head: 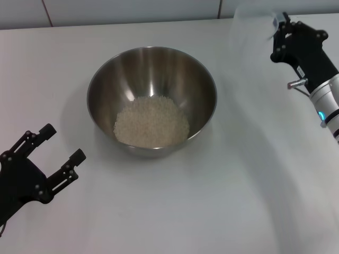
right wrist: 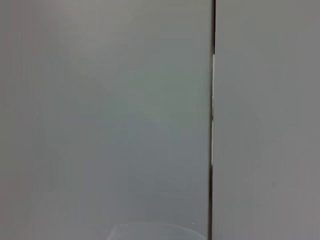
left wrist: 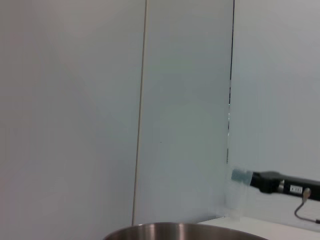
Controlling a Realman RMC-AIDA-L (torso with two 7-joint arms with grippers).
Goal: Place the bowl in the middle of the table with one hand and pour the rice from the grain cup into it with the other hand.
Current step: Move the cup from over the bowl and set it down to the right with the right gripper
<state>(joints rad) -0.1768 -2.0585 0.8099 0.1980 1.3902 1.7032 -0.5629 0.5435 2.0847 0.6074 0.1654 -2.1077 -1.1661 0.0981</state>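
Note:
The steel bowl (head: 152, 98) stands in the middle of the white table (head: 175, 211) with a pale heap of rice (head: 152, 122) in its bottom. My left gripper (head: 62, 143) is open and empty at the front left, a little apart from the bowl. My right gripper (head: 278, 27) is at the back right, shut on the clear grain cup (head: 253, 29), which looks faint, upright and empty. The left wrist view shows the bowl's rim (left wrist: 185, 231), the right gripper (left wrist: 270, 182) and the cup (left wrist: 237, 194). The cup's rim (right wrist: 155, 231) shows in the right wrist view.
A pale wall with dark panel seams (head: 220, 8) runs along the table's far edge. Bare tabletop lies in front of the bowl and to its right.

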